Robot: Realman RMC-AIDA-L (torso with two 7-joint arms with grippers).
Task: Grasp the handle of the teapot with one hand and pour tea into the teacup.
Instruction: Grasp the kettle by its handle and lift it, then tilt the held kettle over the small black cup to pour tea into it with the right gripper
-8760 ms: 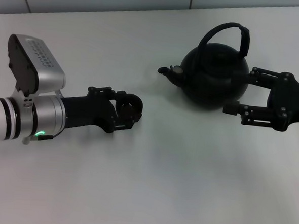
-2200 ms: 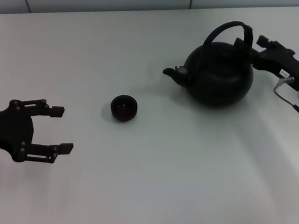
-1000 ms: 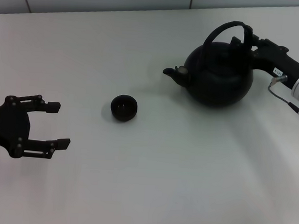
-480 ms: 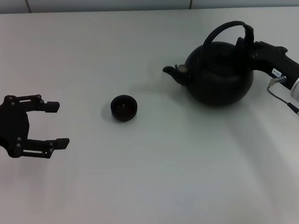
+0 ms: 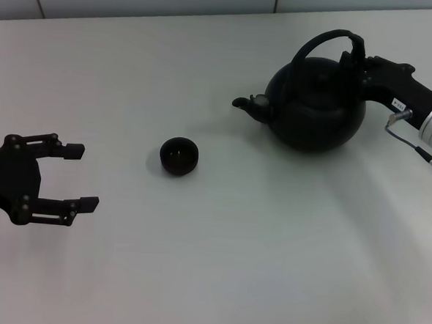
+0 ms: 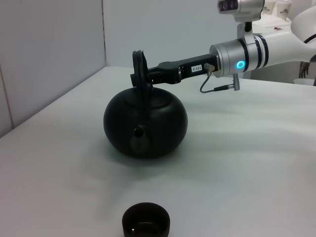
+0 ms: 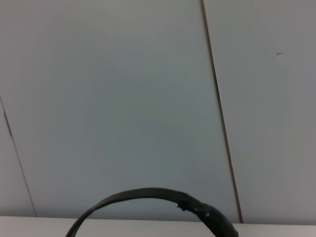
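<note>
— Since the pour turns on where the cup lies from the spout, where do you put it?

— From the teapot (image 5: 316, 106), the teacup (image 5: 179, 157) lies at about eight o'clock on the table (image 5: 216, 272), well apart. The spout points at nine o'clock, so it is roughly lined up. My right gripper (image 5: 356, 62) is at the handle (image 5: 327, 44), on its thick three o'clock side, so that arm is plainly the nearer.

— Clamped on it?

— Yes, black fingers against black loop. The left gripper (image 5: 78, 175) hangs near the nine o'clock edge, fingers apart, holding nothing.

— Anything else hidden?

— I can't make out the lid or what's inside the cup, and the right wrist view shows only the handle's arch.
</note>
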